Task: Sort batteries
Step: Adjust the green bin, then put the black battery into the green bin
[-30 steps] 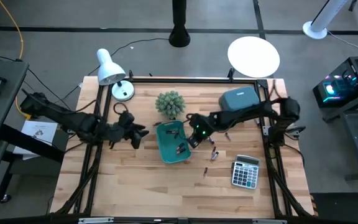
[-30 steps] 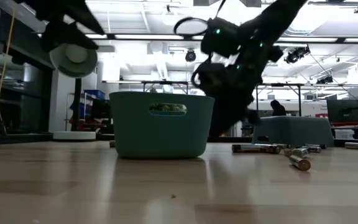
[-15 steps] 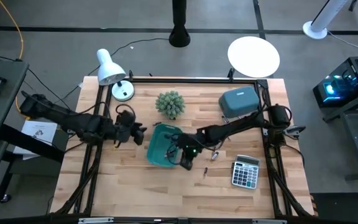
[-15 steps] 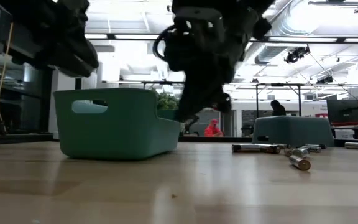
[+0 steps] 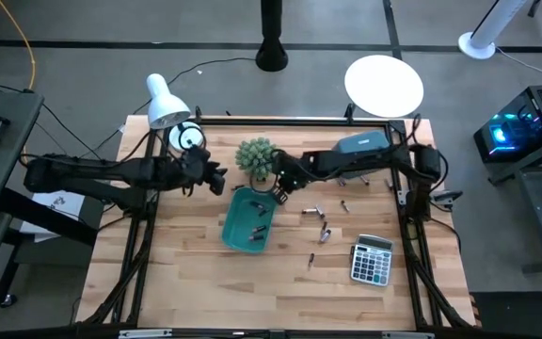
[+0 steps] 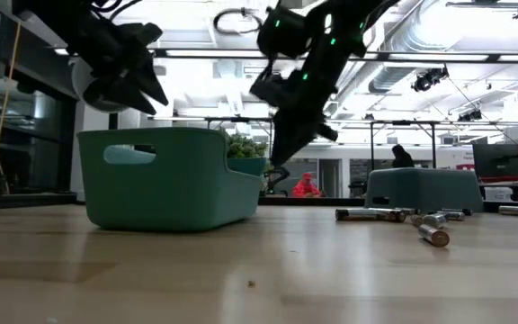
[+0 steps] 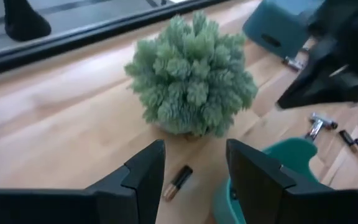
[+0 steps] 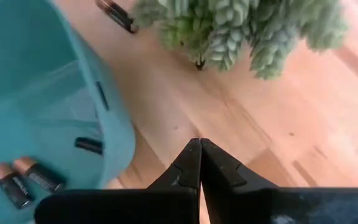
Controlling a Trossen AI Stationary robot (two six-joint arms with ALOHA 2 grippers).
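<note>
Several batteries (image 5: 323,229) lie loose on the table (image 5: 205,287) nearest me, scattered between the calculator (image 5: 372,261) and the teal tray (image 5: 248,222), with one stray (image 5: 310,261) closer to the front edge. I read that as the bulk of the work still to come. From table height I see them lined up on the wood (image 6: 394,215), untouched.

Moving back, the tray already holds a few batteries (image 5: 260,218); my right wrist camera shows three dark ones (image 8: 25,177) lying on its floor. So I'd call this partly done, maybe a third of the way at a guess.

Right claw (image 5: 277,193) hangs over the tray's far rim beside the plant (image 5: 258,157), fingers pressed together with nothing between them, as the wrist view shows (image 8: 197,163). Looks to me like it needs to swing back for another pick.

Left claw (image 5: 216,178) hovers just beyond the tray toward the lamp (image 5: 166,101), spread and empty (image 7: 194,169). One more battery (image 7: 178,182) lies on the table by the plant's base, right ahead of it. Farther back sits the second tray (image 5: 363,146); I can't tell what's in it.
</note>
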